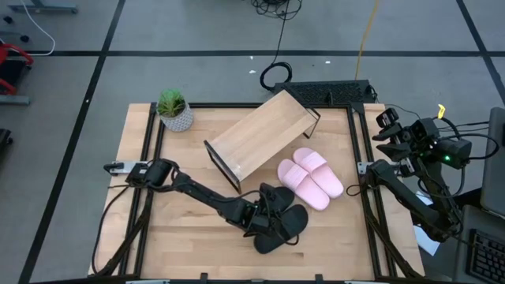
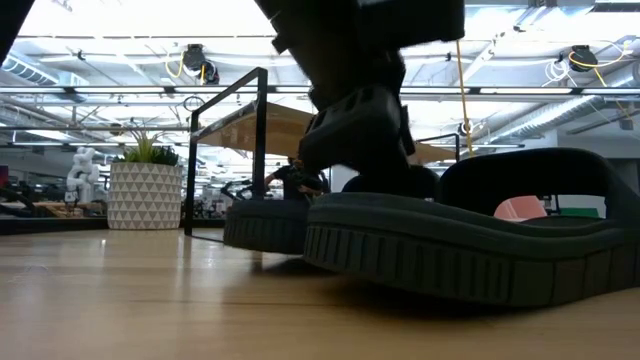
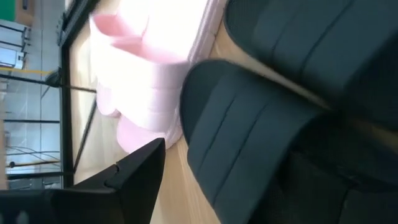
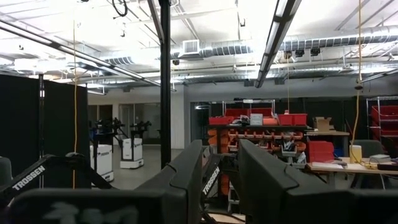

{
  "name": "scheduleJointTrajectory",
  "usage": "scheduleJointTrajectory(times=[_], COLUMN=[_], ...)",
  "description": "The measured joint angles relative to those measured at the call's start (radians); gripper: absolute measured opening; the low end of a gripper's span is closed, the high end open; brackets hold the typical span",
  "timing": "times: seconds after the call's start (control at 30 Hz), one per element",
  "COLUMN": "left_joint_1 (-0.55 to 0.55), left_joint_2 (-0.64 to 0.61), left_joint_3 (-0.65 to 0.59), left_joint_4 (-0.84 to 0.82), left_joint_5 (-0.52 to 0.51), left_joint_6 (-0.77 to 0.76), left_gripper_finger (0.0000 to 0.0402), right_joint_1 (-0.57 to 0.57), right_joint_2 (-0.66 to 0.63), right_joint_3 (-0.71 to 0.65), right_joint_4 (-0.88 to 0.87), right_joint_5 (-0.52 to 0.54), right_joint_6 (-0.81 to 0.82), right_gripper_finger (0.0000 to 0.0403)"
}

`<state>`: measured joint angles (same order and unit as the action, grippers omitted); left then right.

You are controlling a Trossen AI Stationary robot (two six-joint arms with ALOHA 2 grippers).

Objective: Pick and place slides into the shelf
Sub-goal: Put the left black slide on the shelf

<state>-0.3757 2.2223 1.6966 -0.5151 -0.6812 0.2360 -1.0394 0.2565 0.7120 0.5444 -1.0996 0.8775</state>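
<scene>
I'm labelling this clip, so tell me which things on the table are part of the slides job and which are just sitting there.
Part of the job: black slides, pink slides, shelf, left gripper at the black pair.

Just there: potted plant, right gripper parked off the table's edge.

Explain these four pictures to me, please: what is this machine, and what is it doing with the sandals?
It is a robot with two dark arms at a wooden table. One picture looks straight down, one looks level across the tabletop, and two come from cameras on the arms' wrists. On the table lie a pale pink pair of slides, a black pair of slides, a tilted wooden shelf and a potted plant. The left gripper is down at the black pair; whether it grips one is not visible. The right gripper waits, open, off the table's right edge, holding nothing.
</scene>
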Motion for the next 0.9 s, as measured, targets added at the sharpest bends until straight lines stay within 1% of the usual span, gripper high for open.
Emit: scheduleJointTrajectory(times=[0.27, 0.37, 0.43, 0.53, 0.6, 0.73, 0.8, 0.83, 0.9], left_joint_1=[0.008, 0.015, 0.016, 0.014, 0.014, 0.016, 0.016, 0.015, 0.013], left_joint_2=[0.000, 0.000, 0.000, 0.000, 0.000, 0.000, 0.000, 0.000, 0.000], left_joint_3=[-0.027, -0.027, -0.027, -0.027, -0.027, -0.027, -0.026, -0.026, -0.014], left_joint_4=[0.019, 0.037, 0.052, 0.070, 0.072, 0.073, 0.075, 0.075, 0.059], left_joint_5=[0.000, 0.005, 0.007, 0.011, 0.046, 0.150, 0.158, 0.157, 0.139], left_joint_6=[0.046, 0.064, 0.076, 0.076, 0.076, 0.067, 0.047, 0.033, 0.014], left_gripper_finger=[0.0291, 0.0277, 0.0253, 0.0201, 0.0158, 0.0066, 0.0023, 0.0013, 0.0012], right_joint_1=[0.000, 0.000, 0.000, 0.000, 0.000, 0.000, 0.000, 0.000, 0.000], right_joint_2=[0.000, 0.000, 0.000, 0.000, 0.000, 0.000, 0.000, 0.000, 0.000], right_joint_3=[0.000, 0.000, 0.000, 0.000, 0.000, 0.000, 0.000, 0.000, 0.000], right_joint_4=[0.000, 0.000, 0.000, 0.000, -0.002, -0.011, -0.019, -0.026, -0.043], right_joint_5=[0.002, 0.002, 0.002, 0.003, 0.003, 0.005, 0.011, 0.020, 0.028], right_joint_6=[0.000, 0.000, 0.000, 0.000, -0.002, -0.008, -0.008, -0.008, -0.021], right_gripper_finger=[0.0093, 0.0093, 0.0093, 0.0093, 0.0093, 0.0093, 0.0093, 0.0093, 0.0093])
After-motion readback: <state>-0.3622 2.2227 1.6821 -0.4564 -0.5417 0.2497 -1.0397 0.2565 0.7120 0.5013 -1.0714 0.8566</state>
